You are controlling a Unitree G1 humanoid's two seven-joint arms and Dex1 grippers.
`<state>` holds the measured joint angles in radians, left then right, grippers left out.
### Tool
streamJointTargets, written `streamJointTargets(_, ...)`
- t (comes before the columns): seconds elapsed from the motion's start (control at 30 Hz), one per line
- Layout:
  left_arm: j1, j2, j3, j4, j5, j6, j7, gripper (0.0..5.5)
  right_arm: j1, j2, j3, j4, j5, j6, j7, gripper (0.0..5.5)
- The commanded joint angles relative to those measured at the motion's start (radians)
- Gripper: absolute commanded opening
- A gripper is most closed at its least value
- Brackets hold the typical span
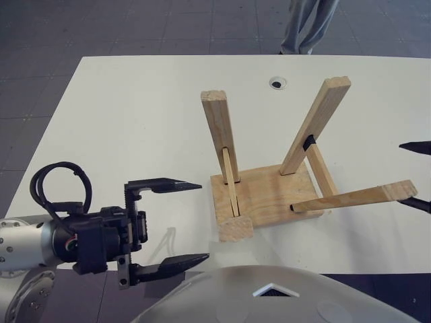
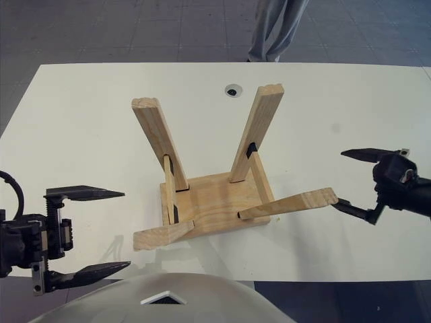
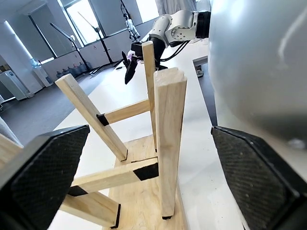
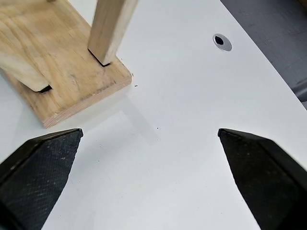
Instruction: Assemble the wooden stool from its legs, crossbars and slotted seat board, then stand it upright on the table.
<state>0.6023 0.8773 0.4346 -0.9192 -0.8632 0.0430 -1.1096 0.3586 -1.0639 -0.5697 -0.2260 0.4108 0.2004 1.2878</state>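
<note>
The wooden stool lies upside down on the white table [image 1: 135, 121], its seat board [image 1: 269, 195] flat and its legs pointing up. Two far legs [image 1: 219, 128] [image 1: 316, 121] lean apart. The near right leg [image 1: 357, 197] slants low towards the right, and the near left leg [image 1: 236, 229] points at me. Thin crossbars [image 1: 230, 178] [image 1: 322, 168] join the legs. My left gripper [image 1: 201, 221] stands open at the table's front edge, left of the stool, facing the near left leg [image 3: 170, 139]. My right gripper [image 2: 340, 178] is open beside the tip of the slanted leg, above bare table near the board's corner [image 4: 62, 81].
A small round cable hole [image 1: 277, 83] sits in the table behind the stool. Wide bare tabletop stretches to the left and to the far side. The front table edge runs just below my left gripper.
</note>
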Motion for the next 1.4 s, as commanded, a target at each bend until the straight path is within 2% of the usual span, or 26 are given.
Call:
streamJointTargets(0.03,-0.036,0.008,-0.008,-0.048,-0.032,0.05,0.055,4.72,-0.036,-0.028,-0.049,-0.003,0.075,0.024,0.063,5.22)
streamJointTargets(0.2,-0.135,0.016,-0.055,-0.099,-0.091,0.13,0.196,4.72,-0.054,-0.013,-0.054,-0.038,0.113,0.039,0.069,5.22)
streamJointTargets(0.4,-0.208,-0.001,-0.163,-0.115,-0.03,0.205,0.307,4.72,-0.015,0.02,-0.163,-0.122,0.234,0.067,0.132,5.22)
streamJointTargets(0.6,-0.198,0.005,-0.242,-0.123,0.054,0.203,0.284,4.72,-0.016,0.031,-0.259,-0.162,0.347,0.121,0.161,5.22)
streamJointTargets(0.8,-0.185,0.009,-0.301,-0.122,0.092,0.2,0.252,4.72,-0.009,0.044,-0.264,-0.184,0.362,0.138,0.159,5.22)
streamJointTargets(1.17,-0.276,-0.031,-0.311,-0.105,0.035,0.296,0.418,2.73,0.08,0.087,-0.212,-0.275,0.329,0.095,0.211,5.27)
streamJointTargets(1.4,-0.299,-0.042,-0.326,-0.104,0.07,0.315,0.44,1.59,0.036,0.073,-0.18,-0.46,0.433,0.159,0.1,5.27)
